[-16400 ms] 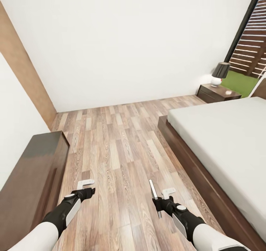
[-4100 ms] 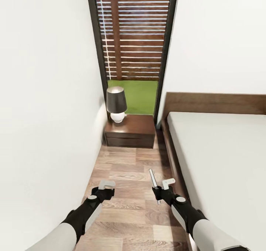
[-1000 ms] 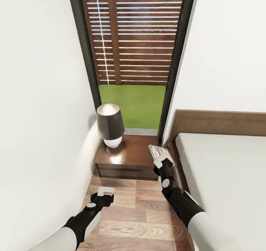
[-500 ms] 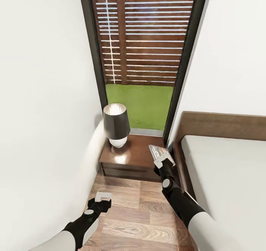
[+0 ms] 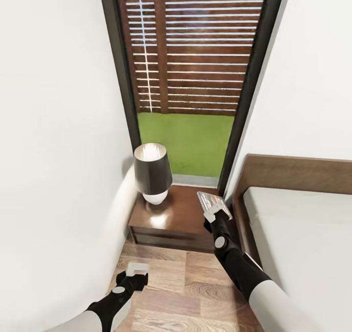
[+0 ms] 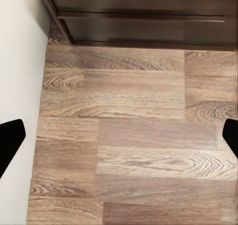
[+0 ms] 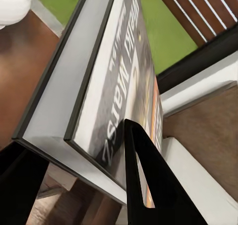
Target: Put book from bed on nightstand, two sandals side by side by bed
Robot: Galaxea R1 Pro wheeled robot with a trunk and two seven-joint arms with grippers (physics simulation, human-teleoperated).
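Note:
My right gripper (image 5: 215,214) is shut on the book (image 5: 210,202), a thick hardcover that tilts over the right side of the dark-brown nightstand (image 5: 178,219). In the right wrist view the book (image 7: 119,86) shows white lettering and an orange band, with one black finger (image 7: 148,185) across its cover. I cannot tell whether the book touches the nightstand top. The bed (image 5: 303,239) with its grey mattress lies just to the right. My left gripper (image 5: 137,269) hangs open low over the wood floor (image 6: 129,115), its fingertips (image 6: 10,140) wide apart. The sandals are out of view.
A table lamp (image 5: 152,173) with a dark shade stands on the nightstand's left part. A white wall (image 5: 54,151) runs close along the left. Behind the nightstand is a tall dark-framed window (image 5: 190,77). The bed's headboard (image 5: 293,173) stands against the far wall.
The camera has turned and come closer, so the nightstand and window look larger. My right gripper keeps the book over the nightstand's right side. The left arm sits lower in the picture.

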